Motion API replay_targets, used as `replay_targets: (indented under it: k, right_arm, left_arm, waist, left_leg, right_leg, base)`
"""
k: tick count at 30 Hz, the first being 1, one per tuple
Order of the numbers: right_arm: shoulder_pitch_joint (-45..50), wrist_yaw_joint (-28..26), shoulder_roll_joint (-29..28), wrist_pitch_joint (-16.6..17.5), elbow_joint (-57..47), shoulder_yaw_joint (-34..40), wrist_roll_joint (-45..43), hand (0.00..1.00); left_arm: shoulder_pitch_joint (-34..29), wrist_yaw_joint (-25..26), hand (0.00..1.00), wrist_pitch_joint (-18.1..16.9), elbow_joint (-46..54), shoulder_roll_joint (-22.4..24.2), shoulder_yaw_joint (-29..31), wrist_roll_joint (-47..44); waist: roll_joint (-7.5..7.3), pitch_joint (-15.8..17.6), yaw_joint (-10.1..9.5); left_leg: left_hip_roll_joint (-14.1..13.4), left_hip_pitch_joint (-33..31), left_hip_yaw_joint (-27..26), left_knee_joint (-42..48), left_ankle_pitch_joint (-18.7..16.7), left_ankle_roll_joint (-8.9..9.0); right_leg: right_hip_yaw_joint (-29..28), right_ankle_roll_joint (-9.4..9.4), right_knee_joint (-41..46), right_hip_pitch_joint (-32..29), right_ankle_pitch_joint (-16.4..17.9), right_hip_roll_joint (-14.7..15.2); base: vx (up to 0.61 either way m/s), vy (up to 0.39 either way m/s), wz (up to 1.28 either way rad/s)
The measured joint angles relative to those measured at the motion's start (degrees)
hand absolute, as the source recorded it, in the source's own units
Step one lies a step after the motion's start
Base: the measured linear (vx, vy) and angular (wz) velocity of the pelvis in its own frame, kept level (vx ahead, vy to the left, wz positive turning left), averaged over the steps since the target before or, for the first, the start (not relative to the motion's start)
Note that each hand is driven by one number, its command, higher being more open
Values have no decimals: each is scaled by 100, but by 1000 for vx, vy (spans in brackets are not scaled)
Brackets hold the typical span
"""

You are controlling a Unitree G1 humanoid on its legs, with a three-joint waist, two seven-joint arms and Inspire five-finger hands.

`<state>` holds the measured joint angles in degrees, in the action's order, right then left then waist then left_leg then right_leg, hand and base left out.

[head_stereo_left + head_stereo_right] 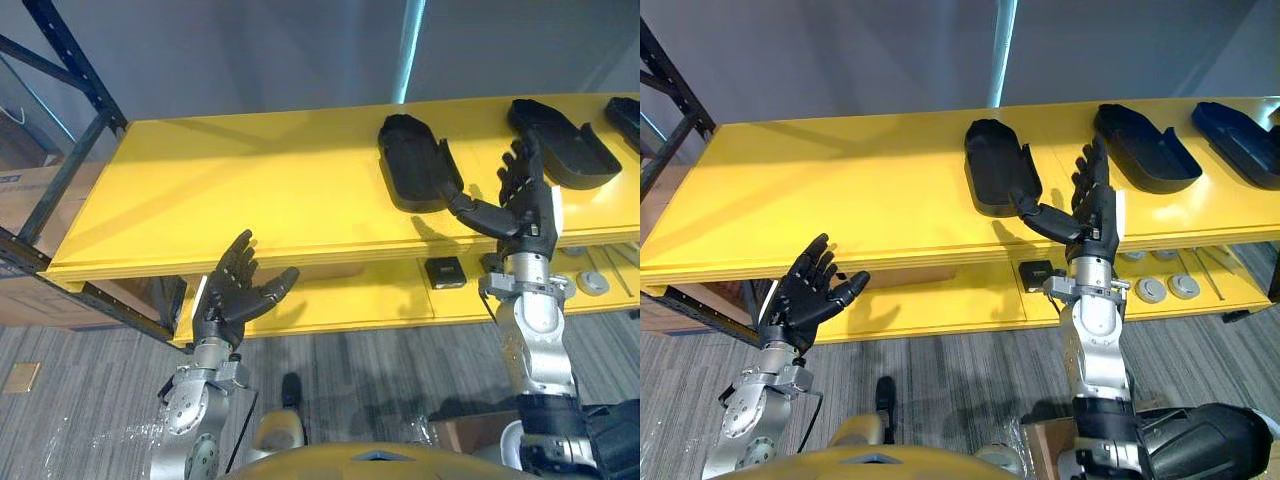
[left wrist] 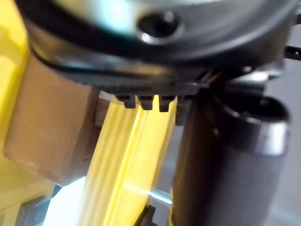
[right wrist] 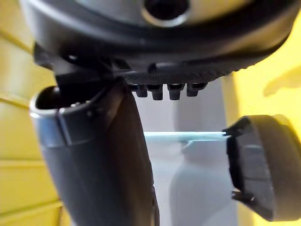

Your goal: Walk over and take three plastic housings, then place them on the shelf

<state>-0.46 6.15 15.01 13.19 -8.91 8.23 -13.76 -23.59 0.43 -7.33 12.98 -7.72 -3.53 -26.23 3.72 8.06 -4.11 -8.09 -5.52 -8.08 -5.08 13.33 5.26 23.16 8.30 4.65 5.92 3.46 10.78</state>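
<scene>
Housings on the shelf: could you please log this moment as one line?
top shelf: leftmost housing, middle housing, rightmost housing | right hand: open by leftmost housing | left hand: open, empty

The shelf (image 1: 250, 190) is bright yellow, the plastic housings (image 1: 415, 160) on it black, the rack frame (image 1: 73, 60) dark blue, the wall (image 1: 250, 50) plain grey, the cardboard box (image 1: 25, 185) brown, the carpet (image 1: 90, 350) grey with fine streaks, and the left hand (image 1: 232, 295) and right hand (image 1: 525, 205) black.
</scene>
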Motion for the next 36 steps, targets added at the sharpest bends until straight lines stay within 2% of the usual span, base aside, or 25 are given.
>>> replay_targets:
  k: [3,6,7,13,19,23,30,36]
  right_arm:
    - [376,-252,-156,-38,-327,-140,-19,100]
    - [807,-427,-196,-251,-327,-363,-46,100]
    - [948,-475,-199,-345,-326,-487,-96,0]
    - [1068,-494,-212,-420,-325,-897,-118,0]
    - [1053,-350,-255,-421,-305,-1034,-105,0]
    - [934,-280,-255,-420,-106,-1176,-96,0]
    - [543,110,-255,-425,335,-1325,-54,0]
    - [4,447,-252,-700,946,-1332,7,0]
  left_arm:
    - [-126,106,100,-24,86,0,17,5]
    - [-186,204,100,-53,112,-3,3,5]
    - [-201,240,100,-94,111,-3,-3,5]
    - [-308,327,100,-241,114,-4,-17,5]
    - [-317,462,100,-244,117,-10,-50,5]
    - [-319,506,100,-243,117,-12,-108,5]
    - [-273,517,100,-237,115,-26,-244,6]
    - [-213,539,100,-171,99,-26,-319,6]
  waist:
    - [-31,-10,84]
    - [-31,-8,114]
    - [-31,-8,117]
    - [-29,-11,116]
    - [-33,-16,120]
    - [-90,-78,122]
    - [-113,-102,125]
    - [-93,-115,120]
  left_leg:
    - [-31,-2,-98,-1,-33,-19]
    - [-40,-12,-168,-1,-44,-12]
    - [-45,-26,-179,-1,-47,-8]
    - [-48,-50,-246,5,-35,14]
    - [-46,-47,-243,15,-34,14]
    - [-43,-42,-227,1,-34,14]
    - [-29,-22,-149,0,-26,10]
    - [-16,-6,-87,1,-13,10]
  right_leg:
    - [-71,18,3,-66,13,-8]
    - [-175,21,3,-129,14,-14]
    - [-187,20,3,-155,13,-16]
    - [-268,1,7,-227,-15,-11]
    - [-271,1,17,-227,-17,-10]
    - [-256,2,18,-208,-15,-8]
    - [-197,3,20,-148,-12,-7]
    - [-141,-2,18,-89,-9,-7]
  base:
    - [-17,-25,-14]
    - [-16,-17,-13]
    - [-10,-19,-6]
    - [9,-14,-5]
    - [0,0,0]
    - [0,-4,1]
    - [-6,-12,4]
    - [3,-19,5]
